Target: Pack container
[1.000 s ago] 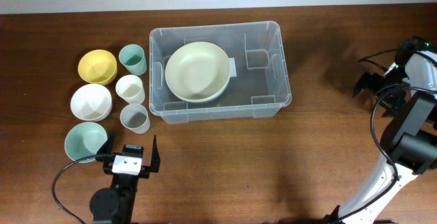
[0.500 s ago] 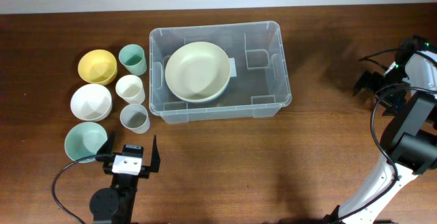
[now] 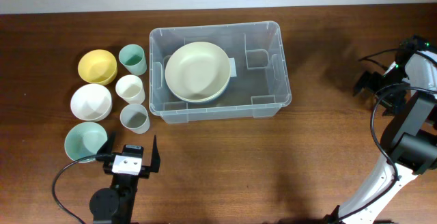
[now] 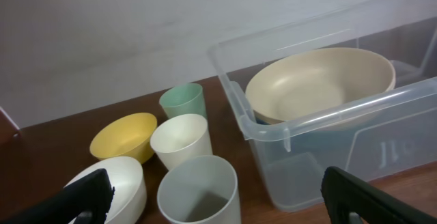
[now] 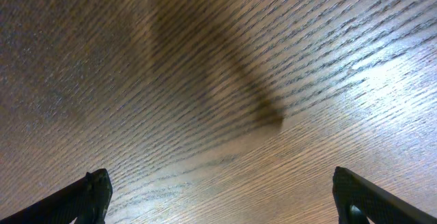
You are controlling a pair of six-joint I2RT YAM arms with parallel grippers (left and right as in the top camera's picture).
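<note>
The container (image 3: pixel 266 80) sits at the far middle of the table (image 3: pixel 273 162), with a cream bowl (image 3: pixel 197 71) in its left half. Just left of it stand three cups (image 3: pixel 130 88) and three bowls (image 3: pixel 91 102). The left claw (image 3: pixel 130 150) hangs near them, fingers wide apart and empty. The right claw (image 3: pixel 374 89), also spread and empty, hovers over the table's right edge.

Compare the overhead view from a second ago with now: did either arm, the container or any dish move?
Nothing visibly changed. The left gripper and right gripper stayed open and empty where they were. The cream bowl remains in the container, and the cups and bowls to its left stayed put.
</note>
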